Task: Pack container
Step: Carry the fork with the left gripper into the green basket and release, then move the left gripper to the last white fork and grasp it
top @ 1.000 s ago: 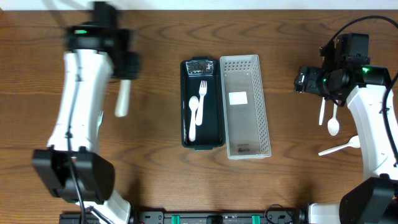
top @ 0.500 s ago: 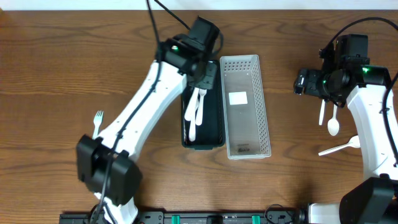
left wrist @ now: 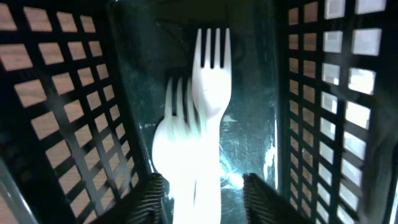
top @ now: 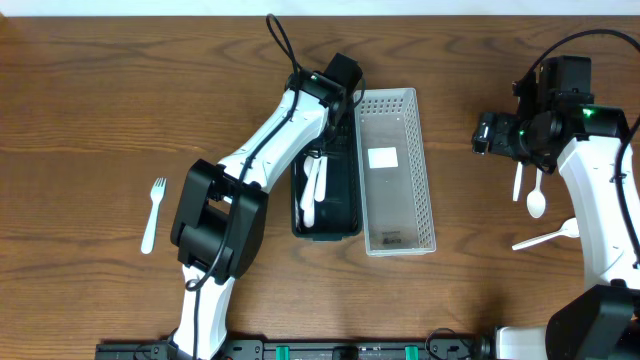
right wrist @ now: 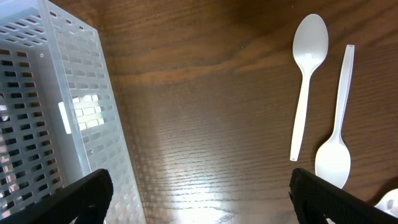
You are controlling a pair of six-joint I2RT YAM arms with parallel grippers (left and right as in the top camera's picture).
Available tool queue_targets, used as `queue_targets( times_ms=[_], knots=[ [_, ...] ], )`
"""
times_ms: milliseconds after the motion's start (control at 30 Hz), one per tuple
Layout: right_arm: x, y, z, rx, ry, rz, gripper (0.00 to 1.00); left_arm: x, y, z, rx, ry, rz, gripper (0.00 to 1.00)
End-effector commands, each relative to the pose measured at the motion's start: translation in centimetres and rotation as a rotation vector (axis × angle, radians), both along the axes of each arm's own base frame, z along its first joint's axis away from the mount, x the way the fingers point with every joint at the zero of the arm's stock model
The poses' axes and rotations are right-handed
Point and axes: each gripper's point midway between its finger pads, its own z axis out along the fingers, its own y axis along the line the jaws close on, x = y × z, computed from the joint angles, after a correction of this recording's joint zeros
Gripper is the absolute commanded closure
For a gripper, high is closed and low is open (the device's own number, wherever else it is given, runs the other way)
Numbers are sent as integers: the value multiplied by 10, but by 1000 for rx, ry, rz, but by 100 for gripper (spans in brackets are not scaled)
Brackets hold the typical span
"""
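- And the left arm has swung across from the 9 o'clock side of the table (top: 90, 90), where it stood a second ago carrying a white piece, straight over to the dark container (top: 347, 195)!
- The left end effector (left wrist: 205, 196) now sits down at the 12 o'clock end of that container. Its fingers have parted, with a gap beside the handles between them. Looks like a release, not a grip.
- That likely means one more piece packed: a fork (left wrist: 211, 68), a second fork (left wrist: 179, 102) and a spoon (left wrist: 169, 149) lie overlapping on the floor.
- The container sits mid-table, long and dark, with lattice walls and a glossy bottom, touching the white basket (top: 426, 200) at its 3 o'clock side. That one holds only a label.
- Plenty left, I'd judge: a loose fork (top: 152, 213) at 9 o'clock, and spoons (right wrist: 309, 43) at 3 o'clock.
- The right end effector (right wrist: 205, 205) hovers there spread wide, holding nothing, unmoved.
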Motion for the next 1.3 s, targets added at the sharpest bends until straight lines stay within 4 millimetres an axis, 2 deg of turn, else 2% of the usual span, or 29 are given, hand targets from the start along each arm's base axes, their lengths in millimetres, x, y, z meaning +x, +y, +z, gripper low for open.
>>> queue_targets(
  times_ms=[0,100,200,300,400,467,533,633,700,800,867,1033,1100,1167,1267],
  knots=[
    [0,0,0,-4,5,7,6,1,2,-2,10,1,7,47],
    [-1,0,-1,-7,8,14,6,4,3,4,14,-22,-46,43],
    [-1,-2,-1,-14,10,11,6,6,2,23,10,-61,-135,39],
    [-1,-2,-1,-14,10,11,6,7,16,60,61,-132,-172,33],
    [-2,-2,-1,-13,13,11,7,1,35,106,78,-201,-196,26],
    [-3,-2,-2,-13,17,11,6,-5,58,138,73,-240,-167,25],
    [-4,-2,-2,-13,21,11,5,-11,90,164,69,-272,-97,24],
    [-5,-1,-2,-12,27,11,5,-22,152,190,81,-289,47,20],
    [-6,-1,-3,-12,29,11,5,-31,190,197,96,-280,139,19],
    [-5,-1,-3,-12,28,11,5,-46,247,194,118,-247,268,15],
    [-5,-1,-3,-12,28,11,5,-53,267,186,98,-228,332,14],
    [-5,-1,-2,-13,28,11,5,-73,308,150,37,-190,455,13],
    [-5,-2,-2,-13,28,11,4,-78,323,132,41,-190,491,9],
    [-5,-2,-2,-15,27,10,4,-81,335,112,46,-184,501,1],
    [-4,-6,-2,-35,24,2,4,-83,346,85,55,-159,488,2]
  ],
)
